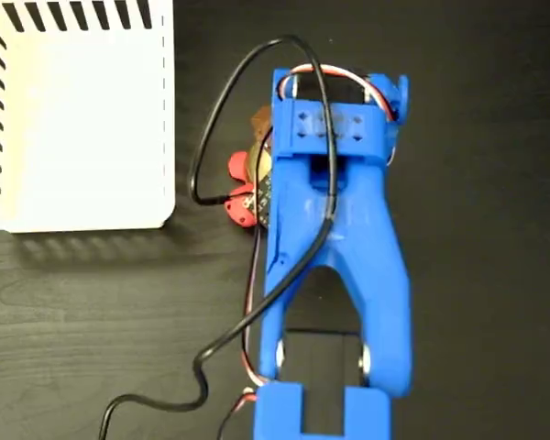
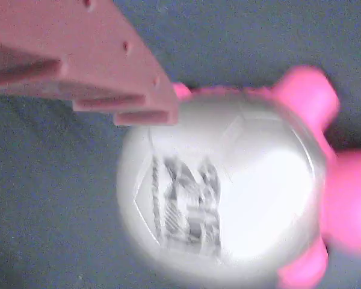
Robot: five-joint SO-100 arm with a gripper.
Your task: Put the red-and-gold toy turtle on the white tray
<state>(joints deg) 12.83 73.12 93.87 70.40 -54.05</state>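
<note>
Jaws [image 2: 162, 114] over turtle [image 2: 228, 186], grip state unclear; white tray [image 1: 82, 119] apparently apart.

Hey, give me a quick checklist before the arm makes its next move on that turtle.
1. Toy turtle under the arm, right of the white tray in the fixed view: ok.
2. Turtle upright, shell up in the wrist view: ok.
3. Fingers placed around the shell: cannot tell; only one finger shows, at the shell's upper left edge.
4. Gripper closed on the turtle: cannot tell.
5. Tray bare for the drop: ok for the visible part.
6. Black cable clear of the path: not ok, it loops between turtle and tray.
</note>
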